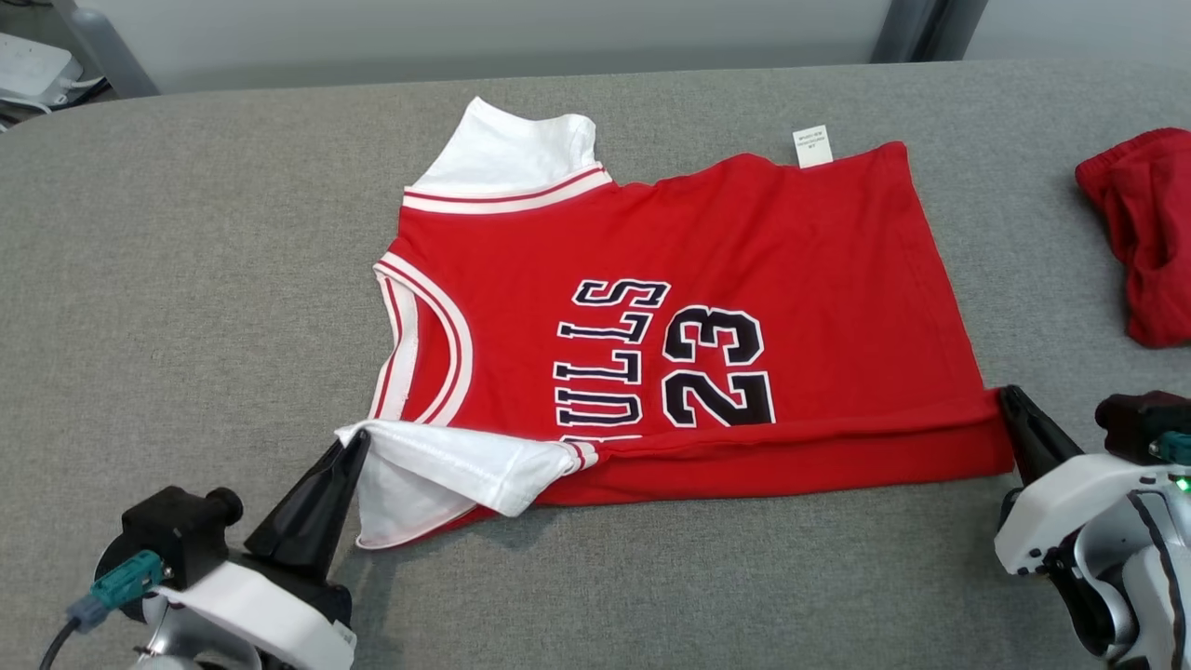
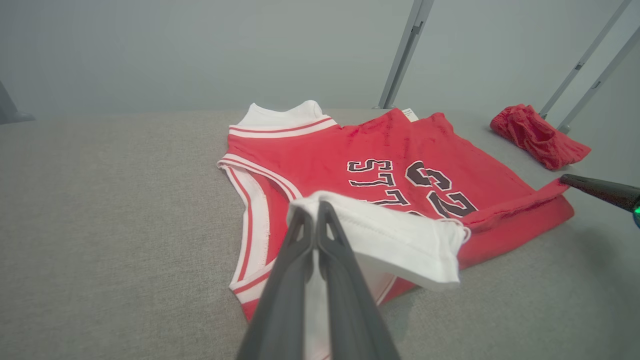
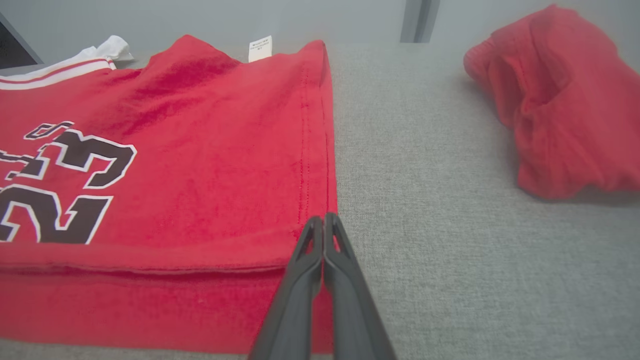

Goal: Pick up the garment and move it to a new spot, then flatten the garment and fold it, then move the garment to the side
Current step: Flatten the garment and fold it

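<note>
Red number-23 jersey (image 1: 791,242) with white sleeves lies spread flat, its near edge folded over.

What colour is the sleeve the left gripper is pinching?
White; the sleeve shows best in the left wrist view.

The near end of the black lettering (image 1: 609,358) on the red fabric basketball jersey with white trim (image 1: 791,242) is covered by its folded-over near edge. The print on the small white fabric label (image 1: 810,146) is too small to be read. The crumpled red cloth (image 1: 1149,251) at the right is cut off by the head view's edge.
</note>
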Available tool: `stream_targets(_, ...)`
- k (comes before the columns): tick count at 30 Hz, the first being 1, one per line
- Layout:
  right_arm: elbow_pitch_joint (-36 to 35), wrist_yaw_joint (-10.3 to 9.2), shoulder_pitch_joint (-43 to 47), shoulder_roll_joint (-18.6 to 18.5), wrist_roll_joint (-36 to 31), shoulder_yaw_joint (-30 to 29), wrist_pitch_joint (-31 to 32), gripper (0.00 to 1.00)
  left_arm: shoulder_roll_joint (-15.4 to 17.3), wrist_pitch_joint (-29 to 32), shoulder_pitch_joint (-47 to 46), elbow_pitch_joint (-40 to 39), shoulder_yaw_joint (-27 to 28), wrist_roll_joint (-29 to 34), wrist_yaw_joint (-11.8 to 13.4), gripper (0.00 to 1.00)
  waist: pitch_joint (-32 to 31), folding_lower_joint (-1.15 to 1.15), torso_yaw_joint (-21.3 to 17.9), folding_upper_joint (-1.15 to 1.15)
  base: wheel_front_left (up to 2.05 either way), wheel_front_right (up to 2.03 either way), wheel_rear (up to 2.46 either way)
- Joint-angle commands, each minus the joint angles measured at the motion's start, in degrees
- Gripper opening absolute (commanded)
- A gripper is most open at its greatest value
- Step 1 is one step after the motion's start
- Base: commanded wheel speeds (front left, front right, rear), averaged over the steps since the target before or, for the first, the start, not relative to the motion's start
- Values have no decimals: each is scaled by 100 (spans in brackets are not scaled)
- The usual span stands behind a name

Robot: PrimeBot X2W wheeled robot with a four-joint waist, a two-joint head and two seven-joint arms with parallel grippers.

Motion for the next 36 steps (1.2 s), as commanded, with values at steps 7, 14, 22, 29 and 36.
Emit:
stream_targets(7,828,-1,-842,-155,-308,508,-495,0,46,-290,-1131,883,-32,317,-231,0,91,0,10,0,0,0,0)
stream_targets(14,1597,-1,-1376,-35,-433,684,-897,0,4,-647,-1773,1668,-230,510,-350,0,194,0,-28,0,0,0,0)
stream_targets(22,2241,-1,-1823,81,-378,1031,-1168,0,-52,-922,-2293,2434,-510,700,-420,0,318,0,-101,0,0,0,0)
stream_targets(29,2667,-1,-2228,144,-258,1257,-1375,0,-94,-1133,-2874,3228,-839,986,-457,0,440,0,-168,0,0,0,0)
stream_targets(36,2995,-1,-2368,303,-107,1394,-1441,0,-144,-1293,-3179,3805,-1017,1467,-377,0,481,0,-200,0,0,0,0)
